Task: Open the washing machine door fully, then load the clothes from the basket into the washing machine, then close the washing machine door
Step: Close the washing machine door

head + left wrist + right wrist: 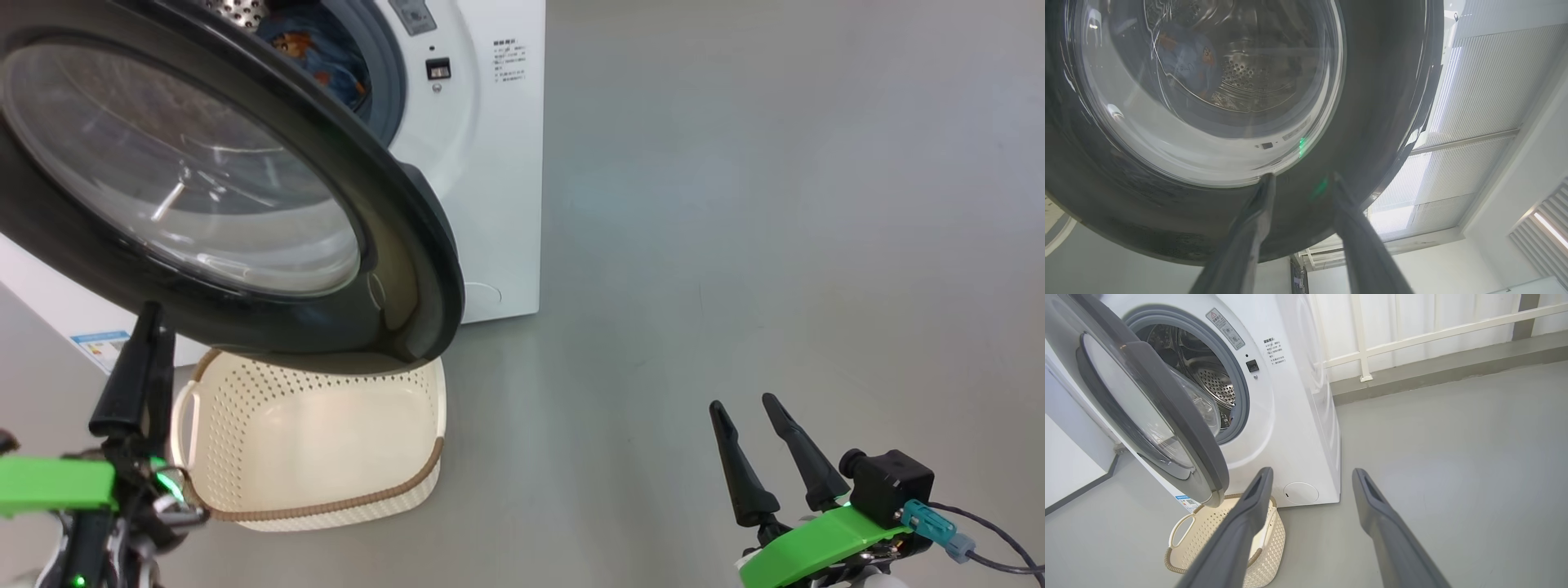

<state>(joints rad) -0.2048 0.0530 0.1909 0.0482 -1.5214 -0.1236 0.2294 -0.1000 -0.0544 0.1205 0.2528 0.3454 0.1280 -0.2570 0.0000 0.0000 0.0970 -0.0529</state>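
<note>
The washing machine door [408, 245] stands part-way open, its black frame and glass bowl swung out over the basket [310, 441]. The cream basket sits on the floor in front of the white washing machine [490, 163], its bottom bare. Light blue clothes [314, 49] with orange prints lie inside the drum, and show through the door glass as clothes [1184, 57]. My left gripper [1302, 179] is open, fingertips just below the door's lower frame, nothing between them; it is the left gripper [147, 318] beside the basket's handle. Off to the right above the floor, my right gripper [743, 402] is open and empty.
Grey floor [775, 204] gives wide free room to the machine's right. A white railing and wall [1363, 355] run behind the machine. A small round flap [1301, 493] and a blue label [98, 343] mark the machine's lower front.
</note>
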